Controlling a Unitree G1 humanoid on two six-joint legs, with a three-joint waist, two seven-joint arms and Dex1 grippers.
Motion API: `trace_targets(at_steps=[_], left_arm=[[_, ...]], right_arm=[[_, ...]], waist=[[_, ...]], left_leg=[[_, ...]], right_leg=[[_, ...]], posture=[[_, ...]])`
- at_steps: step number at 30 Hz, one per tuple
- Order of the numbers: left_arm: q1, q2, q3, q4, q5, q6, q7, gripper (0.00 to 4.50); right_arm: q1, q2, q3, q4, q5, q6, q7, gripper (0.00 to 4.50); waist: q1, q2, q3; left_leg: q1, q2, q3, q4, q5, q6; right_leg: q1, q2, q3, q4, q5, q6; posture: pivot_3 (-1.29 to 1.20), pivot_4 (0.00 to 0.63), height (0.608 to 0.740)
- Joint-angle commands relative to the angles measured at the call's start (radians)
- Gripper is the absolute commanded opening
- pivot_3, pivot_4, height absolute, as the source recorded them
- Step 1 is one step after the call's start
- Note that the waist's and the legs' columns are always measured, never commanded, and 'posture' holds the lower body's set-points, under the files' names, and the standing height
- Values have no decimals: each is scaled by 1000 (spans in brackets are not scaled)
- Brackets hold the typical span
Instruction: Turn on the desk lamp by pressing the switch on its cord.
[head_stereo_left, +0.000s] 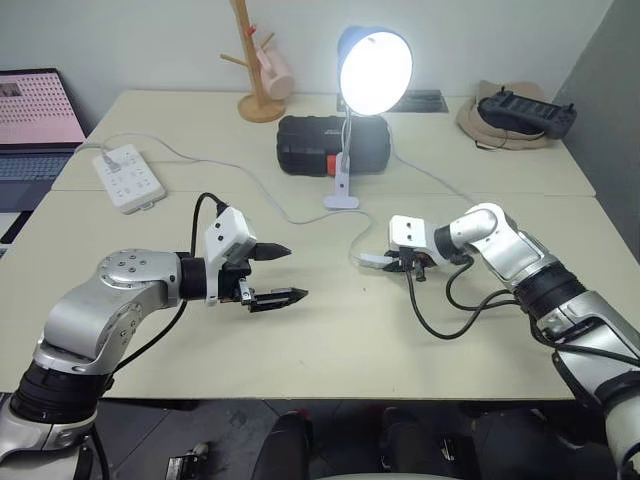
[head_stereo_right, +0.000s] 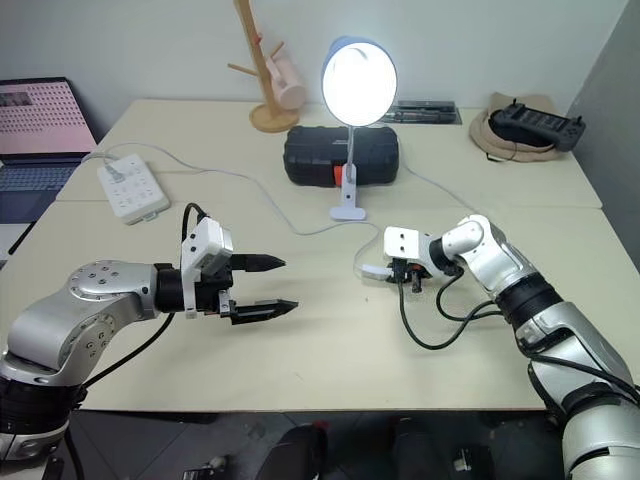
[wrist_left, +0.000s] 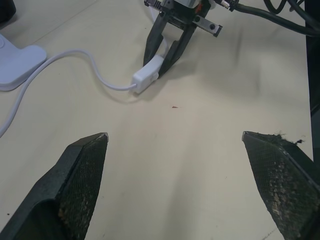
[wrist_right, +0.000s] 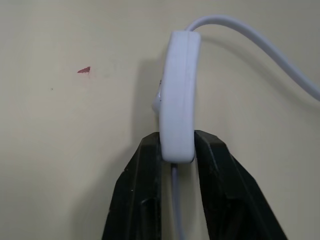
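The desk lamp (head_stereo_left: 375, 65) with its blue shade stands at the table's middle back, and its bulb glows brightly. Its thin white cord (head_stereo_left: 280, 205) curves forward over the table to the switch (head_stereo_left: 374, 261), a small white oblong block. My right gripper (head_stereo_left: 388, 263) is shut on the switch, one black finger (wrist_right: 145, 170) pressed against each long side of the block (wrist_right: 177, 100). The switch's far end rests near the tabletop. To the left, my left gripper (head_stereo_left: 297, 272) hovers open above the table, pointing at the switch (wrist_left: 148, 75), with nothing between its fingers (wrist_left: 85, 165).
A white power strip (head_stereo_left: 128, 177) lies at the left, a black case (head_stereo_left: 320, 145) behind the lamp's base (head_stereo_left: 341, 200), and a wooden mug tree (head_stereo_left: 258, 70) at the back. A laptop (head_stereo_left: 35, 110) sits far left, a hat with a black controller (head_stereo_left: 520, 115) at the back right.
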Motion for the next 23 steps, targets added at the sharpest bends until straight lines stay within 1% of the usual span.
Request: trace_targets(at_steps=[1, 4, 5, 7, 8, 9, 11, 12, 15, 17, 19, 21, 23], left_arm=[[-27, -6, 30, -9, -3, -5, -10, 4500], [-55, -6, 29, 22, 0, -4, -25, 4500], [-69, -5, 31, 36, -6, 6, -33, 4500], [-96, 8, 29, 79, 0, 6, -62, 4500], [-113, 18, 25, 104, 9, 2, -80, 4500], [-127, 26, 22, 125, 15, -1, -98, 4500], [-165, 47, 12, 175, 34, -8, -139, 4500], [-188, 56, 7, 201, 41, -8, -162, 4500], [-240, 70, 2, 263, 55, -9, -209, 4500], [-302, 76, 17, 318, 29, 39, -245, 4500], [-357, 99, 15, 379, 35, 55, -296, 4500], [-387, 111, 7, 417, 46, 61, -332, 4500], [-383, 121, 0, 431, 67, 35, -359, 4500]], right_arm=[[9, -8, -57, -3, -8, 14, 53, 1959], [54, -68, -129, -115, 48, 102, 110, 2674], [82, -93, -163, -176, 85, 151, 133, 2855], [133, -144, -245, -322, 194, 320, 174, 3360], [160, -179, -284, -394, 242, 391, 193, 3539], [181, -207, -313, -447, 273, 441, 203, 3832], [226, -272, -378, -546, 328, 522, 212, 4196], [249, -299, -417, -585, 354, 555, 207, 4467], [306, -331, -519, -662, 403, 601, 157, 4467], [346, -343, -622, -729, 477, 680, 122, 4467], [409, -369, -714, -817, 529, 743, 95, 4467], [459, -380, -763, -877, 559, 777, 64, 4467], [487, -364, -789, -922, 586, 815, 8, 4467]], waist=[[0, 0, 0], [2, 0, 0], [3, 0, 0], [4, 1, 1], [3, 1, 1], [3, 1, 1], [0, 1, 1], [0, 1, 1], [-2, 1, 1], [-5, 1, 1], [-2, 1, 2], [-1, 1, 2], [-1, 1, 2]], left_leg=[[0, 0, 0, 0, 0, 0], [0, 0, -1, 0, 0, 0], [-1, 0, -1, 0, 0, 0], [-1, -1, -1, 0, 0, 0], [-1, -1, -2, 0, 0, 0], [-1, -1, -1, 0, 0, 0], [-1, -2, -1, 0, 0, 0], [0, -2, -1, 0, 0, 0], [0, -3, 0, 0, 0, 1], [1, -3, 1, 0, 0, 1], [0, -3, 1, 0, 0, 1], [-1, -3, 2, 0, 0, 1], [-1, -3, 2, 0, 0, 1]], right_leg=[[0, 0, 0, 0, 0, 0], [0, 0, 0, 0, 0, 0], [0, -1, -1, 0, 0, 0], [0, -2, -1, 1, 0, 0], [0, -2, -1, 0, 0, 0], [0, -2, -1, 1, 0, 0], [0, -2, -1, 1, 0, 0], [0, -2, -1, 1, 0, 0], [0, 1, 0, 1, 0, 0], [0, 1, 0, 1, 0, 0], [0, 2, 0, 1, 0, 0], [-1, 2, -1, 1, 0, 0], [0, 2, -1, 1, 0, 0]], posture=[[0, 150, 740], [0, 150, 740], [0, 150, 740], [0, 150, 740], [0, 150, 740], [0, 150, 740], [0, 150, 740], [0, 150, 740], [0, 150, 740], [0, 150, 740], [0, 150, 740], [0, 150, 740], [0, 150, 740]])
